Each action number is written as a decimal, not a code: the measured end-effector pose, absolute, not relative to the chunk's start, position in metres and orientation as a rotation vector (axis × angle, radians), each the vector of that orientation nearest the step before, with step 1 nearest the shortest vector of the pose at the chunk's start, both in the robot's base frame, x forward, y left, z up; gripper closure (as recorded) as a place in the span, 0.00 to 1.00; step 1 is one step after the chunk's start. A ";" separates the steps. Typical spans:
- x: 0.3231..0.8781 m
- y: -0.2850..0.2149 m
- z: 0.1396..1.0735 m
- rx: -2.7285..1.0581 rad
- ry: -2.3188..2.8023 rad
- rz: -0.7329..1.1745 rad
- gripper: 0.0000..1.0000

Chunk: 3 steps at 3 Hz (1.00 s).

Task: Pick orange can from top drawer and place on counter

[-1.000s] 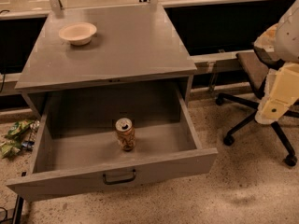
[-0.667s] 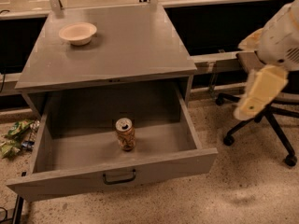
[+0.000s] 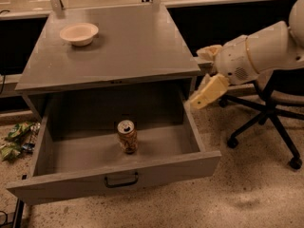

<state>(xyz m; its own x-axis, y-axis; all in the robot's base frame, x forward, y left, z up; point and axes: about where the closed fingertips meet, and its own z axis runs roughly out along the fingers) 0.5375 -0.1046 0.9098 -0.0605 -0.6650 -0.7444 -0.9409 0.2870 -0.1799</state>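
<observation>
While my arm (image 3: 266, 49) reaches in from the right edge of the frame, my gripper (image 3: 197, 77) hangs right of centre, just beside the right edge of the counter (image 3: 128, 46) and over the right wall of the drawer (image 3: 71, 179). Its two tan fingers (image 3: 209, 92) are spread apart, one above the other, and nothing sits between them. One points down and left toward the drawer; the other lies level with the counter's edge.

Pulled well out, the drawer fills the lower half of the frame, with its dark handle (image 3: 121, 180) at the middle of the front panel. Inside it the can (image 3: 127, 137) stands upright on the drawer floor, low and centre in the frame, nearer the front panel than the back and apart from every wall. Its silver top faces up. My gripper is well apart from it, up and to the right.

On the counter a bowl (image 3: 79, 33) sits at the upper left, well away from my gripper.

Behind my arm, at the right, stands a chair (image 3: 266, 113) with a black wheeled base on the speckled floor (image 3: 251, 189). At the lower left, beside the drawer, some green wrappers (image 3: 16, 137) lie on the floor.
</observation>
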 end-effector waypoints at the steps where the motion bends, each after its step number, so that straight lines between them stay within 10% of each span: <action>1: 0.552 -0.058 0.894 -1.391 1.667 0.595 0.00; 3: 0.550 -0.012 0.863 -1.398 1.572 0.675 0.00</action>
<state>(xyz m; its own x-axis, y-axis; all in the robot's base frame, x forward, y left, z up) 0.5497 -0.0117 0.8626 0.0426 -0.4731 -0.8800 -0.9639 0.2121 -0.1607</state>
